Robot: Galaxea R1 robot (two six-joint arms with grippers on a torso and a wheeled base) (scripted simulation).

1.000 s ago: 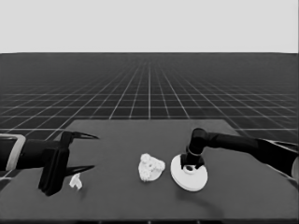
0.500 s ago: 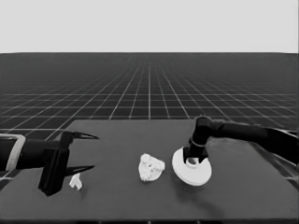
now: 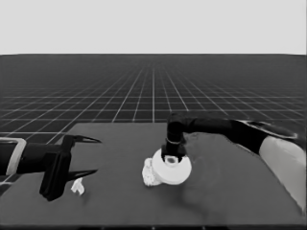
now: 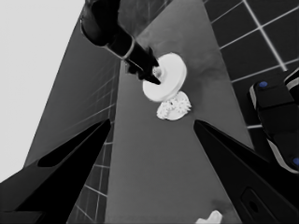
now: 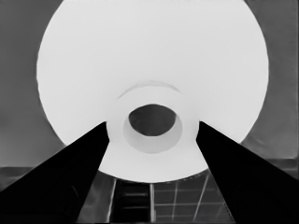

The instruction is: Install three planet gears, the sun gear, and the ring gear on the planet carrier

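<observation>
R gripper (image 3: 173,158) is clamping the hub of the larger round part (image 3: 172,170), fingers (image 5: 70,177) pressing either side of the raised hub, holding it w/ its edge overlapping the gear cluster (image 3: 151,173), which is sitting on the table (image 3: 230,191). L gripper (image 3: 88,155) is waiting well apart from that part, fingers spread wide, w/ a thin white piece (image 3: 77,186) lying under it.

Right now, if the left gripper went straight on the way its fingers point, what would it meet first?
Likely nothing nearby: the left gripper points along bare table. Farther on lie the gears and the larger round part held by the right gripper; depth unclear.
</observation>
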